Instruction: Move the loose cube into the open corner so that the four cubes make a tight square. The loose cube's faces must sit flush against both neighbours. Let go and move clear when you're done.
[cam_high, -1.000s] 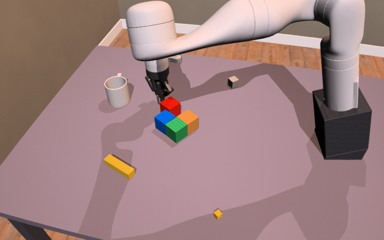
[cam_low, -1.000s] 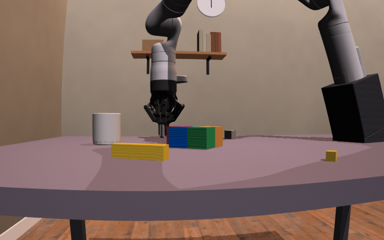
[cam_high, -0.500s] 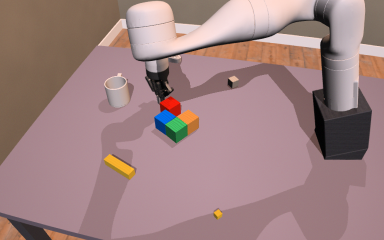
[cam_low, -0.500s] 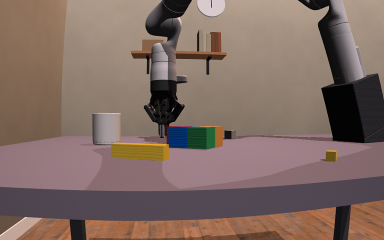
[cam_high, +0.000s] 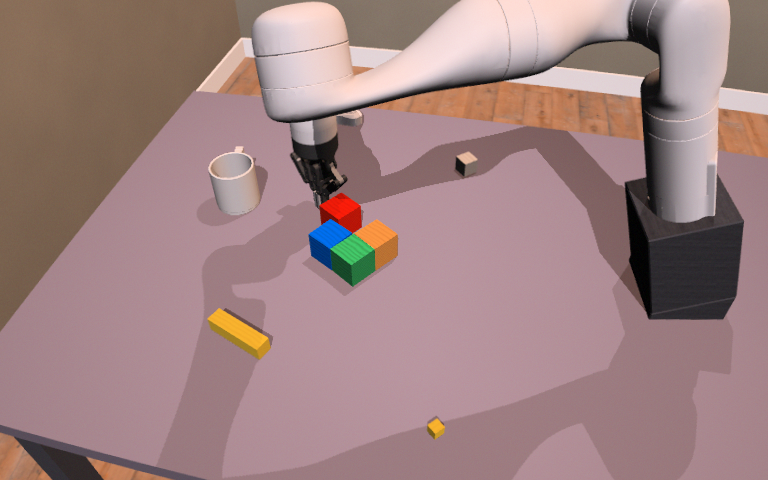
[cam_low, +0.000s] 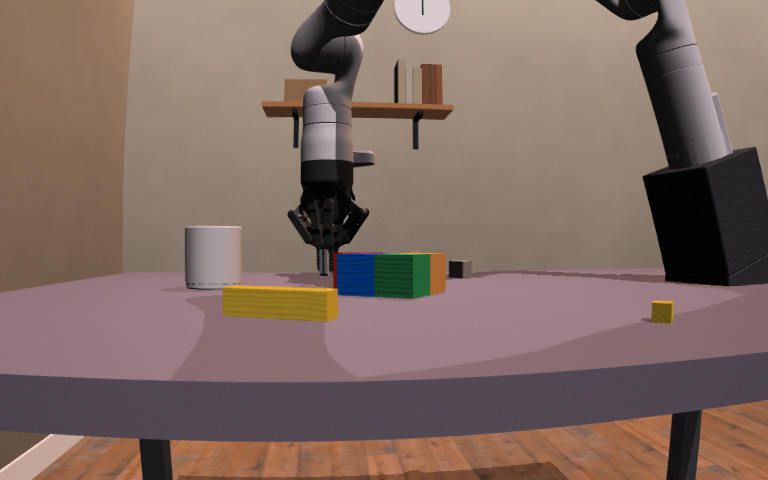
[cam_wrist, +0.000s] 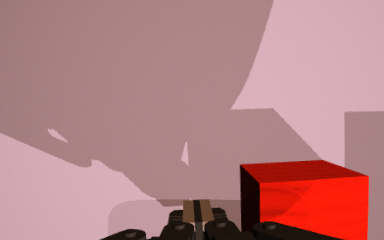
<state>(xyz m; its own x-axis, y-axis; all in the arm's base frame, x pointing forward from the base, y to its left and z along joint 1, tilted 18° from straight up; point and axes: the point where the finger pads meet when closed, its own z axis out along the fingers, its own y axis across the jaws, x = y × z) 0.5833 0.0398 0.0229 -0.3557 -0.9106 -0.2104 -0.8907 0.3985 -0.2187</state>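
The red cube (cam_high: 340, 210) (cam_low: 335, 271) (cam_wrist: 315, 210) stands behind the blue cube (cam_high: 320, 245) (cam_low: 355, 275) and the orange cube (cam_high: 386, 249) (cam_low: 437, 272), set back and left of the open corner. The green cube (cam_high: 352, 260) (cam_low: 396, 275) touches blue and orange at the front. Red is not flush with both neighbours; its exact gaps are partly hidden. My gripper (cam_high: 320, 200) (cam_low: 323, 270) (cam_wrist: 197, 217) is shut and empty, with its fingertips low beside red's back-left side. In the wrist view, red is right of the fingers; whether they touch is unclear.
A white mug (cam_high: 235, 186) (cam_low: 212, 257) stands left of the gripper. A yellow bar (cam_high: 239, 332) (cam_low: 277, 302) lies front left. A small yellow cube (cam_high: 435, 428) (cam_low: 662, 312) is near the front. A small grey cube (cam_high: 466, 164) (cam_low: 459, 269) is at the back right.
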